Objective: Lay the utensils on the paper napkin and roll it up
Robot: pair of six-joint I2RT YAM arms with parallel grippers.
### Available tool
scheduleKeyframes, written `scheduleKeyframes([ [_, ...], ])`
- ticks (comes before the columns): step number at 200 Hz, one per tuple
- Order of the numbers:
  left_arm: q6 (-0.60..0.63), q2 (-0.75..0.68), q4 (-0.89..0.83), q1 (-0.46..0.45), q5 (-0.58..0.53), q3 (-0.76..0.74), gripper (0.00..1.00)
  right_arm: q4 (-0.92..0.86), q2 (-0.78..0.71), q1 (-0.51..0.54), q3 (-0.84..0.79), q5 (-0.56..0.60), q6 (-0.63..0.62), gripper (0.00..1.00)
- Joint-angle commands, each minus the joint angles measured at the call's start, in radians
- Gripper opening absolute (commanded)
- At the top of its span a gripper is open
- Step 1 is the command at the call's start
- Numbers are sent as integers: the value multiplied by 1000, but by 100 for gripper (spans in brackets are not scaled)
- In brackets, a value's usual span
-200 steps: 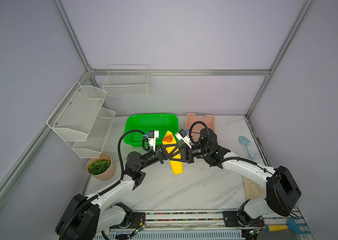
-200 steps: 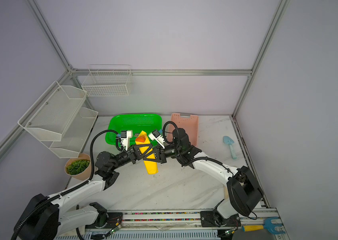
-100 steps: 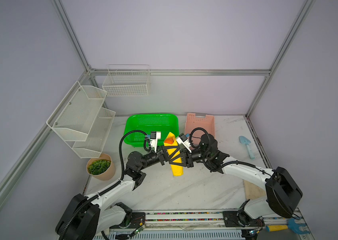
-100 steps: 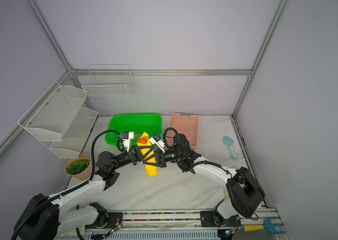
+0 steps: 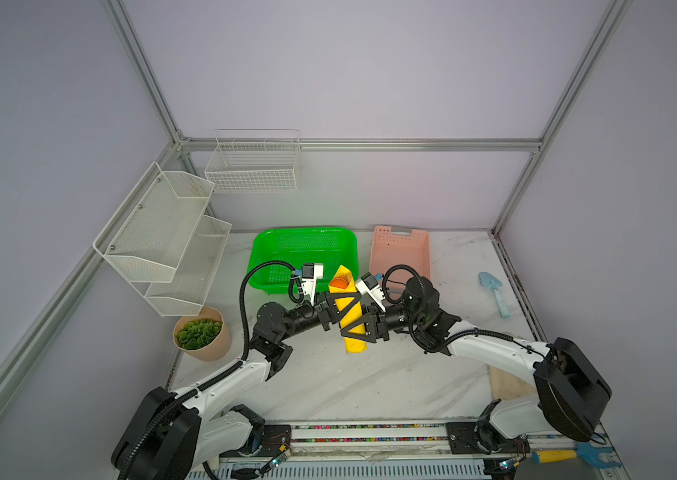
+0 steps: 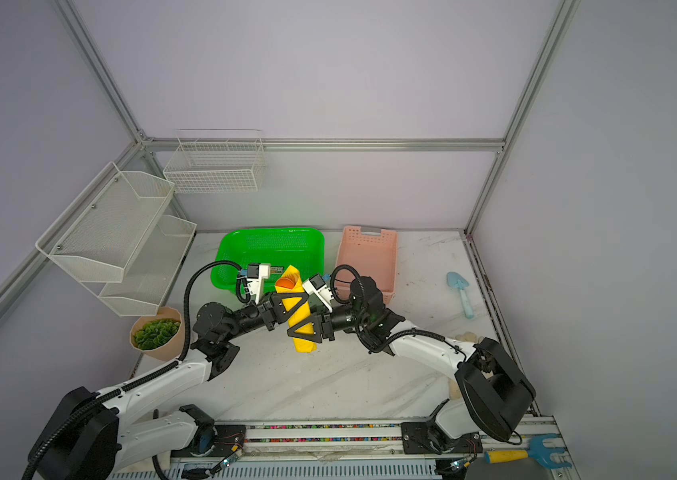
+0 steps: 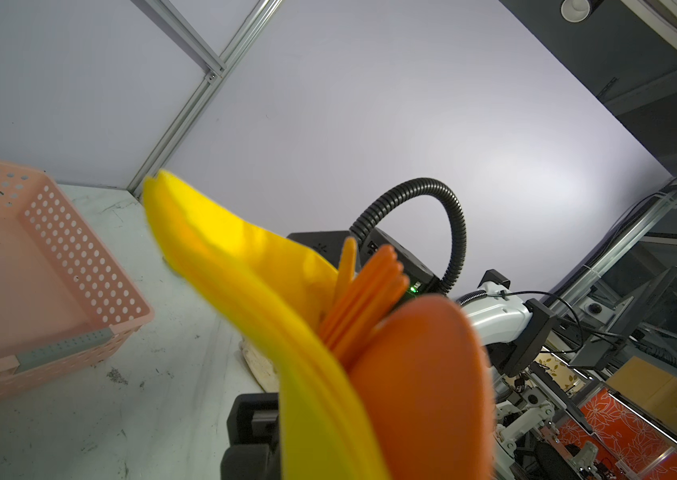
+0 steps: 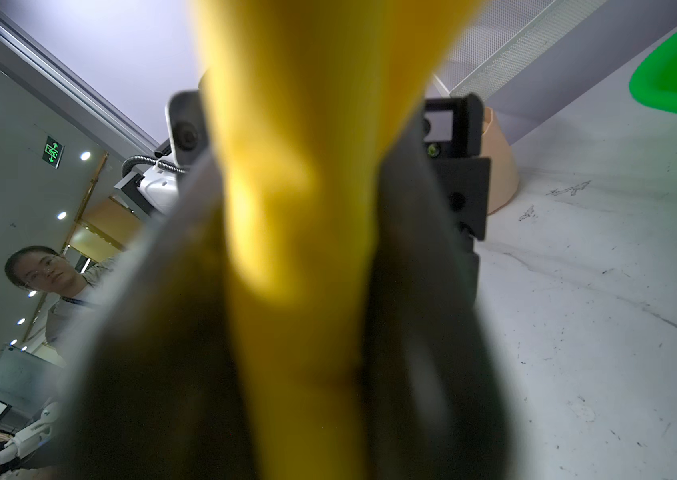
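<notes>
Left gripper (image 5: 348,300) is pinched tight on the upper part of the rolled bright yellow paper napkin (image 5: 354,344), which sits between your two grippers with the slim orange plastic utensils (image 7: 363,305) poking from its top end. Right gripper (image 5: 351,329) straddles the roll just below; you cannot tell whether its jaws press or merely flank the paper. Expect the roll to be light, soft and easily crushed, and the smooth utensils may slide out, so hold it mid-roll over the handles. Beneath both grippers lies the white marble tabletop (image 5: 370,386). A green plastic basket (image 5: 303,249) and a pink perforated basket (image 5: 401,249) stand just beyond them.
</notes>
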Motion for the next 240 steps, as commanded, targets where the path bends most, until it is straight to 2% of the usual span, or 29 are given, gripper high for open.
scheduleKeyframes([
  [1, 24, -13, 57, -6, -6, 107, 0, 46, -6, 24, -30, -10, 28, 42],
  [24, 25, -14, 58, -6, -4, 111, 0, 86, -5, 26, -52, 6, 55, 15],
  [44, 25, -18, 54, -5, -4, 111, 0, 114, -11, 27, -70, 13, 76, 4],
  [53, 26, -18, 55, -6, -4, 112, 0, 119, -14, 28, -78, 16, 79, 6],
  [66, 27, -19, 55, -5, -4, 113, 0, 122, -22, 32, -89, 21, 81, 33],
  [71, 27, -19, 55, -6, -6, 114, 0, 122, -27, 33, -95, 24, 81, 38],
  [80, 27, -19, 54, -6, -6, 116, 0, 119, -35, 36, -104, 31, 82, 43],
  [95, 27, -17, 53, -5, -5, 120, 0, 118, -47, 40, -122, 40, 82, 45],
  [110, 25, -13, 53, -4, -3, 125, 0, 123, -58, 44, -139, 49, 85, 44],
  [131, 22, -11, 55, -5, -3, 130, 0, 129, -61, 49, -160, 59, 90, 35],
  [162, 19, -5, 56, -5, -1, 140, 0, 173, -53, 58, -189, 74, 112, 40],
  [188, 15, -1, 62, -5, -3, 145, 0, 183, -53, 61, -191, 83, 116, 40],
  [196, 12, 2, 67, -5, -4, 145, 0, 186, -53, 61, -190, 85, 118, 35],
  [216, 3, 8, 76, -6, 0, 150, 0, 180, -52, 61, -185, 92, 116, 14],
  [240, 2, 10, 77, -6, 3, 148, 0, 194, -50, 62, -182, 85, 125, 6],
])
